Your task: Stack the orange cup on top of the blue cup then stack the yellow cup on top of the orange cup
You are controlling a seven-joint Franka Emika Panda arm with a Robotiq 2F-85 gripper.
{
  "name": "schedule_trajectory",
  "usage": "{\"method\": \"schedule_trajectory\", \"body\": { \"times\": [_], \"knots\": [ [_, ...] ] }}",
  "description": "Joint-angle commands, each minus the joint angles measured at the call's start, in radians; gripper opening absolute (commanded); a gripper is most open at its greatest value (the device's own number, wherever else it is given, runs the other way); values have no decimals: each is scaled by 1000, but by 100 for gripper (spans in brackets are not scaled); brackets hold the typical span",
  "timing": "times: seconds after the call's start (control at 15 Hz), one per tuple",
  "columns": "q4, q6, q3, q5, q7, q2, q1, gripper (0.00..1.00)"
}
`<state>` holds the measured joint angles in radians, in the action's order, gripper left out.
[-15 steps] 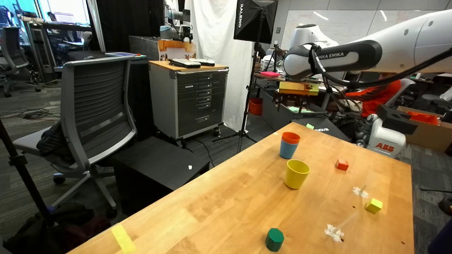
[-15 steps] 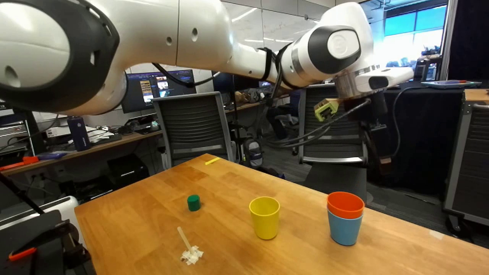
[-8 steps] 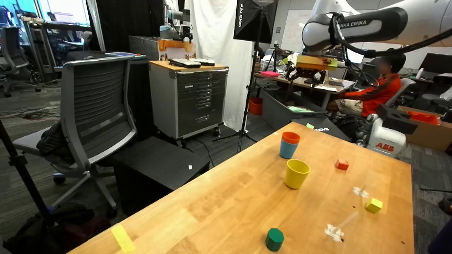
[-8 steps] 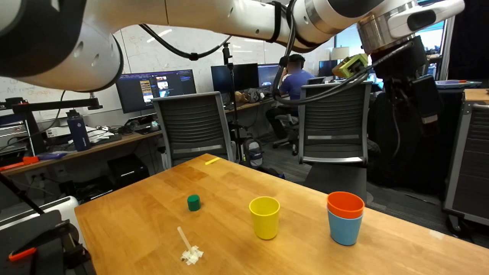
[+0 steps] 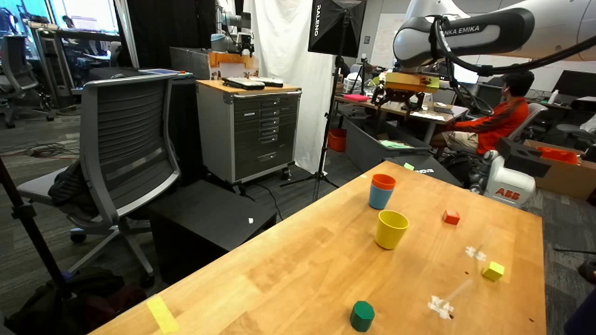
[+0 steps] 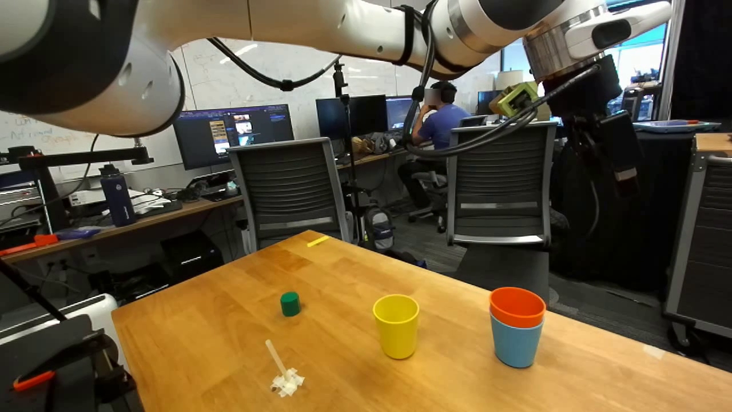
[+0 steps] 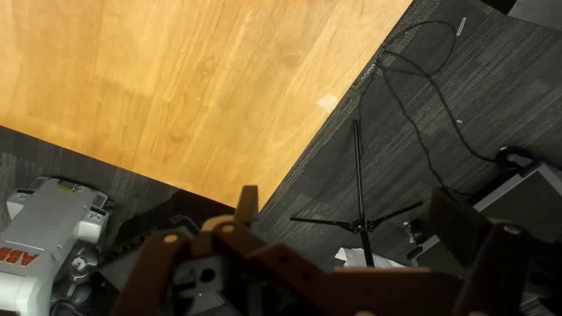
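The orange cup [image 6: 517, 309] sits inside the blue cup [image 6: 516, 345], upright, its top band showing above the blue rim — the first stack looks done, with the blue one as the base near the long edge of the table [image 6: 229, 337]. The yellow cup [image 6: 397, 332] stands nearby but apart, mouth up, a handy pose, it seems, for pinching its wall and lowering its base into the orange mouth. It looks the biggest of the three, so it may perch rather than slide deep.

Up high is the gripper [image 7: 344, 208]: jaws spread wide, nothing between them, the table's corner showing below in the wrist view, every cup well apart. Such height probably serves to avoid brushing the nested two before the yellow one's turn.

A red block [image 5: 451, 217], a yellow block [image 5: 493, 271] and a green block [image 5: 362, 316] lie apart from the cups, and a thin stick [image 6: 275, 357] is taped to the wood. A white robot [image 5: 507, 184] stands past the table's end, a light stand [image 7: 362, 224] beyond the corner. What's in the way? Mostly the nested cups — near enough to the yellow one that a wide jaw swinging in could bump them.
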<state>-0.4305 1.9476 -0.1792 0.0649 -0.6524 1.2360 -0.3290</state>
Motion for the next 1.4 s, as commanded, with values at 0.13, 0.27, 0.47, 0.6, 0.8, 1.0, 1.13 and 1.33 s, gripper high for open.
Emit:
{"method": "schedule_trajectory", "body": {
  "times": [0.13, 0.27, 0.47, 0.6, 0.8, 1.0, 1.13, 1.33],
  "knots": [
    [-27, 6, -11, -5, 0, -6, -1, 100],
    [-28, 6, -11, -5, 0, -4, -3, 100],
    [-23, 12, 1, -9, 19, -18, 21, 100],
    [-15, 26, 7, -5, 48, -25, 47, 100],
    [-9, 41, 16, -7, 76, -36, 86, 100],
    [-11, 42, 19, -7, 94, -40, 119, 100],
    [-13, 42, 20, -6, 110, -39, 135, 100],
    [-5, 50, 9, 17, 209, -54, 148, 100]
  ]
}}
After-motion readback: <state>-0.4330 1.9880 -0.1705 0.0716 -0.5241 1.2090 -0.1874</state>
